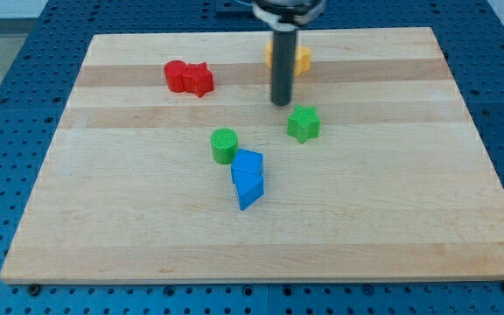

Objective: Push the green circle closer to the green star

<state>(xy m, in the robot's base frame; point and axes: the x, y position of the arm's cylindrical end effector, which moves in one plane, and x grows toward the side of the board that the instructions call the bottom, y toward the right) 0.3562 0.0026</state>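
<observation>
green circle [224, 144] upright near board's middle; green star [304, 123] apart, toward view's upper right

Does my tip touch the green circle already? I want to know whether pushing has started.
No: my tip stands apart from the green circle, up and to the view's right of it, nearer the green star.

A robotics lab bench: a pale wooden tabletop [409, 219] rests on a blue perforated mounting plate [7, 52] dotted with holes.

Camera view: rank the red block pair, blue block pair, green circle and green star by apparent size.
1. Blue block pair, though nearest the camera.
2. Red block pair.
3. Green star and green circle look alike; unranked.
</observation>
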